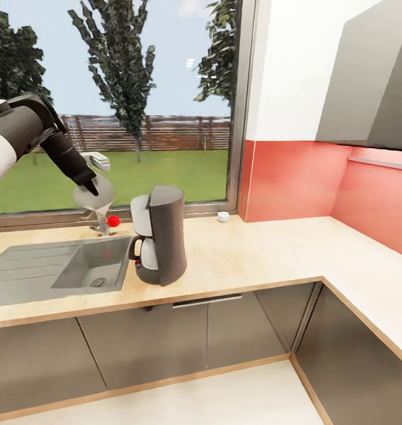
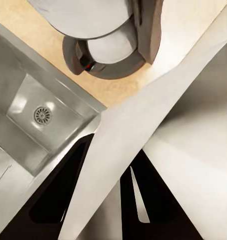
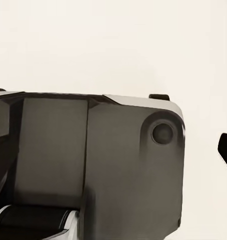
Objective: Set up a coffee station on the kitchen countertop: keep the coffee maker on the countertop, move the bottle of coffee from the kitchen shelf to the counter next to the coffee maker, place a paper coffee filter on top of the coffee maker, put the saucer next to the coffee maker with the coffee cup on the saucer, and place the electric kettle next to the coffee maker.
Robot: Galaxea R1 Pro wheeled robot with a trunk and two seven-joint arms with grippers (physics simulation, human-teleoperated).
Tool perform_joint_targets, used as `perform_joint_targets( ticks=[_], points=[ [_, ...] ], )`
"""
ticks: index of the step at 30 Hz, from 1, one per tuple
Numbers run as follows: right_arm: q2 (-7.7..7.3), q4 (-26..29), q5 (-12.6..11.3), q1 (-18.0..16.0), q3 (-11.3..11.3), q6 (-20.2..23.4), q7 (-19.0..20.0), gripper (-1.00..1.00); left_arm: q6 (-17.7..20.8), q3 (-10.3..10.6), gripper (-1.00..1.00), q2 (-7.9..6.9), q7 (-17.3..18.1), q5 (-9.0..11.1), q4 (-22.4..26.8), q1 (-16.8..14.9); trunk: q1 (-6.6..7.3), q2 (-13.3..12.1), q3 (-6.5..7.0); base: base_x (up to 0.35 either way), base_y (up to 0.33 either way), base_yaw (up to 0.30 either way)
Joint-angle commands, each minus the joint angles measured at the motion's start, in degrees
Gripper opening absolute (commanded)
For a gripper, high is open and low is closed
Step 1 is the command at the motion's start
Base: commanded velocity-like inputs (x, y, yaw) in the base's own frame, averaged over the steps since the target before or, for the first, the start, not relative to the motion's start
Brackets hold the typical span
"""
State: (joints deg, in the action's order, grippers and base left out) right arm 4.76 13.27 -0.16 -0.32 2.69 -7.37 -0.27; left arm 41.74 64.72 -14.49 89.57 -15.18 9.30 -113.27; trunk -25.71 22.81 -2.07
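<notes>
The left gripper (image 1: 93, 188) pinches the paper coffee filter (image 1: 95, 198), seemingly cone-down. It hangs beside the upright coffee maker (image 1: 159, 235). Right jaws: cannot tell.

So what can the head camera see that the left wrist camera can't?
Head view alone: the window with trees and a fence, the red wall, the grey cabinets, a small white thing by the window and the left arm.

Left wrist view alone: a close look down at the sink's drain.

Both: the coffee maker, the sink, the wooden countertop, and the paper coffee filter held in the left hand above the sink's edge, beside the coffee maker.
</notes>
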Motion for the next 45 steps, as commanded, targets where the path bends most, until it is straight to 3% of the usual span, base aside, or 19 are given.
perform_joint_targets(
  ticks=[1, 8, 19, 45],
  points=[
    [-0.02, 0.0, 0.0, 0.0, 0.2, -0.2, 0.0, 1.00, 0.5, -0.2, -1.00, 0.00, 0.4, -0.6, 0.2, 0.0, -0.07, 0.1, -0.12, 0.335, 0.004, 0.000],
    [-0.10, 0.1, 0.0, 0.0, 0.2, -0.3, 0.0, 1.00, 0.6, -0.3, -1.00, 1.00, 0.4, -0.5, 0.2, -0.1, -0.07, 0.1, -0.10, 0.336, 0.001, 0.000],
    [-0.11, 0.1, 0.0, 0.0, 0.2, -0.2, 0.0, 1.00, 0.4, -0.2, -1.00, 1.02, 0.4, -0.5, 0.2, -0.1, -0.07, 0.1, -0.03, 0.319, 0.062, -0.027],
    [-0.11, 0.0, 0.0, 0.0, 0.2, -0.1, 0.0, 1.00, 0.5, -0.8, -1.00, 0.95, 0.4, -0.1, 0.1, 0.3, -0.07, 0.1, 0.26, 0.013, 0.007, -0.101]
  ],
)
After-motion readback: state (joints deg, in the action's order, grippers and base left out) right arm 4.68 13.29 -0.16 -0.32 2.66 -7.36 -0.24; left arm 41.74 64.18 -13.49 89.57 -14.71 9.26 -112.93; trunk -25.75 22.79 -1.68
